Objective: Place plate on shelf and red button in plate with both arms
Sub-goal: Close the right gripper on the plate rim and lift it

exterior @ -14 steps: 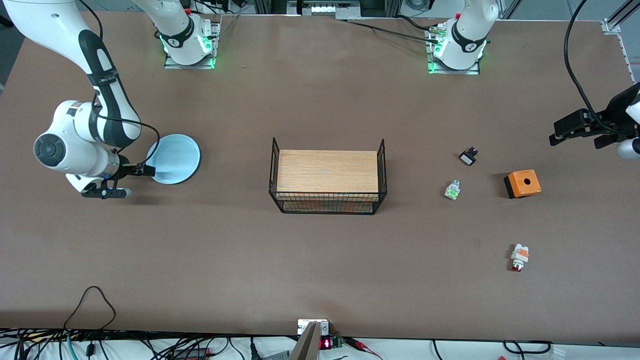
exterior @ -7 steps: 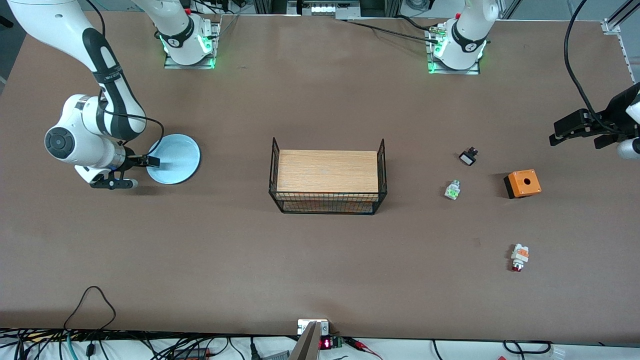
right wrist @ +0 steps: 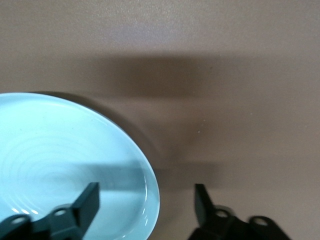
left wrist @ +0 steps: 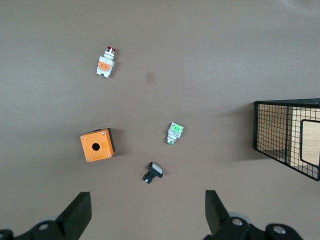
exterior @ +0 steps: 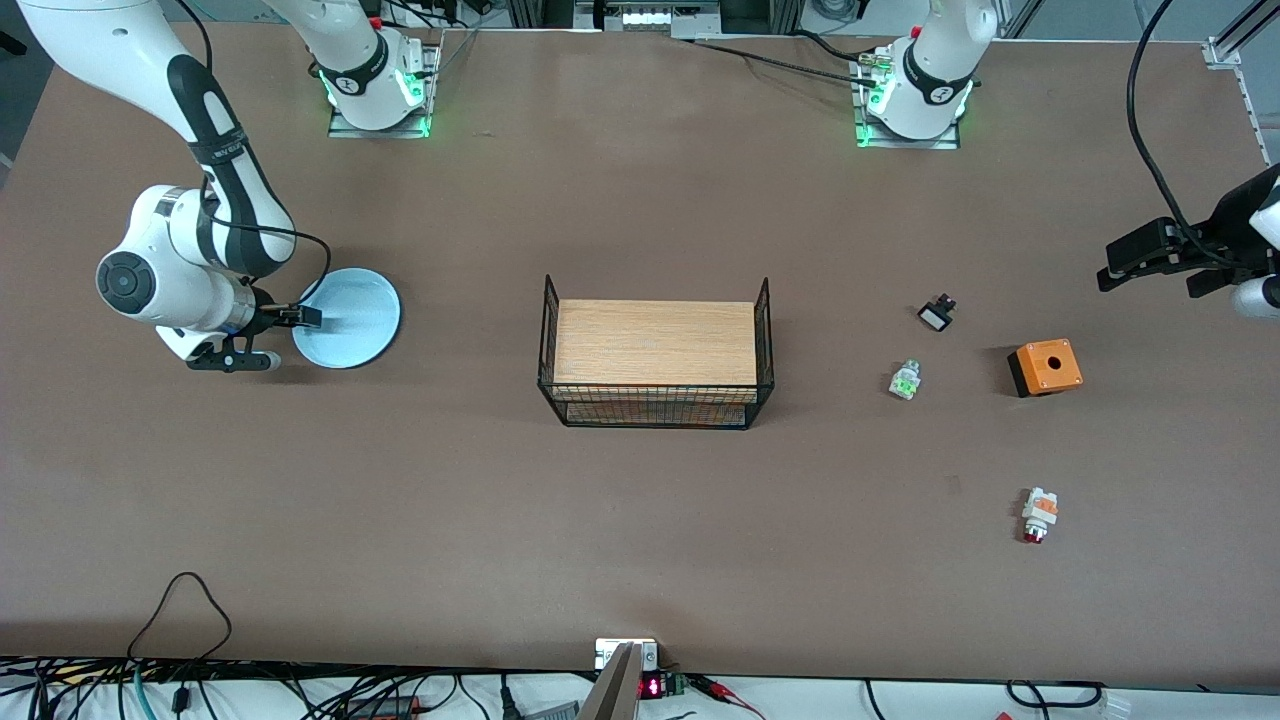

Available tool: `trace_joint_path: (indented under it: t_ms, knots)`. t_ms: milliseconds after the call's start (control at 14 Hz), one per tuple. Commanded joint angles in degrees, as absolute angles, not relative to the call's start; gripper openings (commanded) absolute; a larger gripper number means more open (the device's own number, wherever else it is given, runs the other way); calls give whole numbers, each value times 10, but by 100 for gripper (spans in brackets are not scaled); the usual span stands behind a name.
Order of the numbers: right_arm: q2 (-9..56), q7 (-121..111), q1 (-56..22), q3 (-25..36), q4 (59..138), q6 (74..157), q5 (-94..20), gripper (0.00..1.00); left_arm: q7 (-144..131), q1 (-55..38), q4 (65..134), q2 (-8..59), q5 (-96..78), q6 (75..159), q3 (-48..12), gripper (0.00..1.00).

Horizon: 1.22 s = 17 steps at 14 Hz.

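Right gripper point(exterior: 300, 317): at the plate's rim on the side toward the right arm's end of the table; one finger point(right wrist: 84, 206) over the plate's inside, the other outside the rim, so the jaws straddle the edge, still spread with gaps showing; not yet pinching.
Plate point(exterior: 350, 318): flat on the table at about 9 o'clock from the wire basket point(exterior: 657, 352), well apart from it.
Plate handling: my judgement is stiff, smooth, likely slippery and breakable; the raised rim is the only hold, and an edge grip will let it tip.
Red button point(exterior: 1038, 513): lying on its side near the left arm's end, at about 6 o'clock from the orange box point(exterior: 1044, 367), untouched.
Button handling: light, rigid, small; take it across the white body, I'd say.
Left gripper point(left wrist: 145, 212): waits high over the small parts, fingers spread wide, holding nothing.
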State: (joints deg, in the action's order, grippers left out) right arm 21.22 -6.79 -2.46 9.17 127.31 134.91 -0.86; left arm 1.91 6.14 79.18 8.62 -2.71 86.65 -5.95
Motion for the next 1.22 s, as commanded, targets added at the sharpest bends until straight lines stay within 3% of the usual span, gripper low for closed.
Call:
trace_joint_path:
  t_ms: [0,645,1146]
  knots:
    - [194,-78,-17,87,1291,1357,-9,42,29,59,770,95,-32,856,-57,100]
    - [197,-77,-11,86,1294,1352,-9,0,29,59,770,95,-32,856,-57,100]
    - [164,-73,-13,76,1282,1323,-9,0,29,60,770,95,-32,856,-57,100]
